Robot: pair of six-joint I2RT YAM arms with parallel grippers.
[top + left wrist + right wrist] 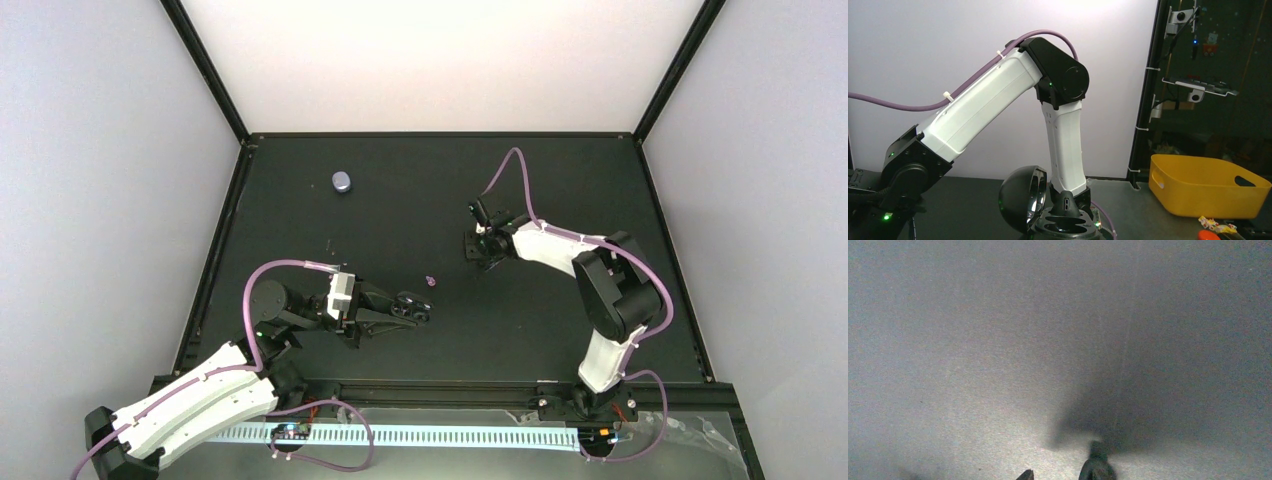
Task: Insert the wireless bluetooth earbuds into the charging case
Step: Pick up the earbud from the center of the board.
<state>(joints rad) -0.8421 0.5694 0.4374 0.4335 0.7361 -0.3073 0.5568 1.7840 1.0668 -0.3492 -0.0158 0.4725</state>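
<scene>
The lavender charging case (342, 181) sits closed at the far left of the black table, away from both arms. One tiny lilac earbud (431, 281) lies on the table centre, just beyond my left gripper (412, 308). The second earbud is not in view. My left gripper lies low and level and appears shut on a small black case with its lid open (1024, 199), not the lavender one. My right gripper (482, 246) points down close over bare table right of centre. Its fingertips (1096, 469) stand slightly apart with nothing between them.
The right arm (1063, 125) fills the left wrist view, with a yellow bin (1208, 186) off the table behind it. Black frame rails (215, 260) edge the table on both sides and at the back.
</scene>
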